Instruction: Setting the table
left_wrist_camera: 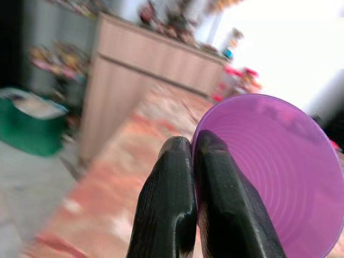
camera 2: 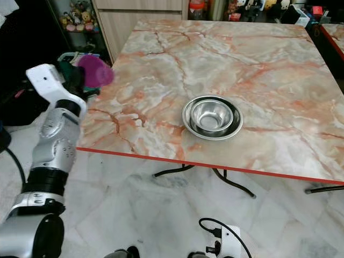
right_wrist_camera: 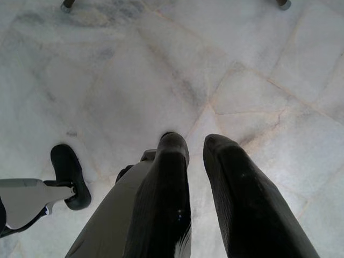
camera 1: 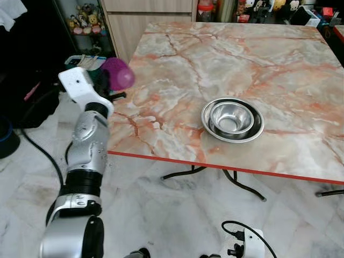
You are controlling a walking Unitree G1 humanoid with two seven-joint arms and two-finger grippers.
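The left arm (camera 1: 86, 161) rises from the lower left, silver and jointed, bent upward at the elbow, its white wrist housing (camera 1: 80, 86) lifted to the table's corner height. The left gripper (left_wrist_camera: 193, 156) is pinched tight — its two black fingers (left_wrist_camera: 166, 204) pressed together on the rim of a purple cup (left_wrist_camera: 279, 172). The right gripper (right_wrist_camera: 196, 148) hangs idle, pointing down at the floor, fingers slightly parted — nothing between them.

At the left of the frame, the left hand (camera 1: 107, 80) is holding a purple cup (camera 1: 117, 73) at the desk's (camera 1: 177, 59) edge, while two nested steel bowls (camera 1: 232, 119) are sitting right of centre.
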